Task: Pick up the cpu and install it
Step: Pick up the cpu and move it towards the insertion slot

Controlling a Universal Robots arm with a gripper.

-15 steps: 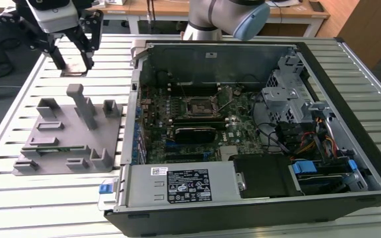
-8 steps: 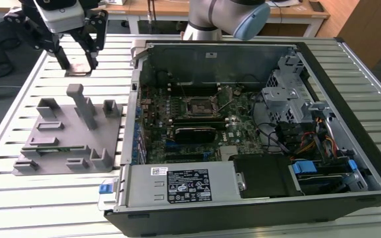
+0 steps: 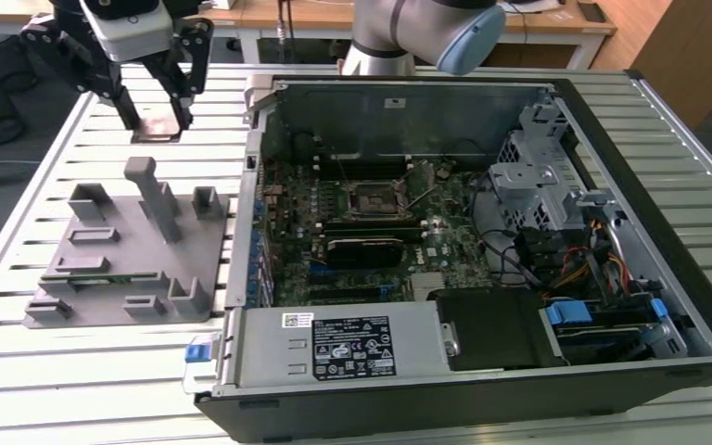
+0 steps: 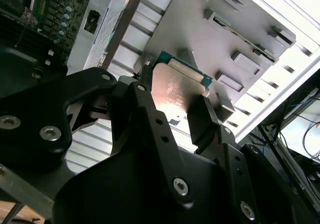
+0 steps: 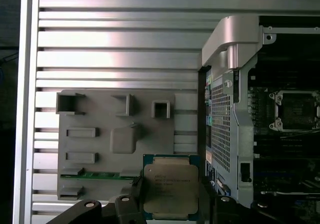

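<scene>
The cpu (image 3: 157, 124) is a flat square chip with a silvery top plate, and it hangs in the air above the slatted table at the exterior view's far left. My gripper (image 3: 158, 126) is shut on it, one black finger on each opposite edge. In both wrist views the cpu (image 4: 172, 92) (image 5: 171, 186) sits between the fingers (image 4: 202, 116), above the grey holder block (image 5: 115, 139). The motherboard's empty black socket (image 3: 373, 197) (image 5: 295, 110) lies inside the open computer case, to the exterior view's right of the gripper.
The grey holder block (image 3: 133, 250) with upright posts stands on the slatted table (image 3: 34, 185), below and in front of the gripper. The open computer case (image 3: 653, 185) has raised walls, a drive cage (image 3: 536, 176), cables and a labelled power supply (image 3: 356, 348) at the front.
</scene>
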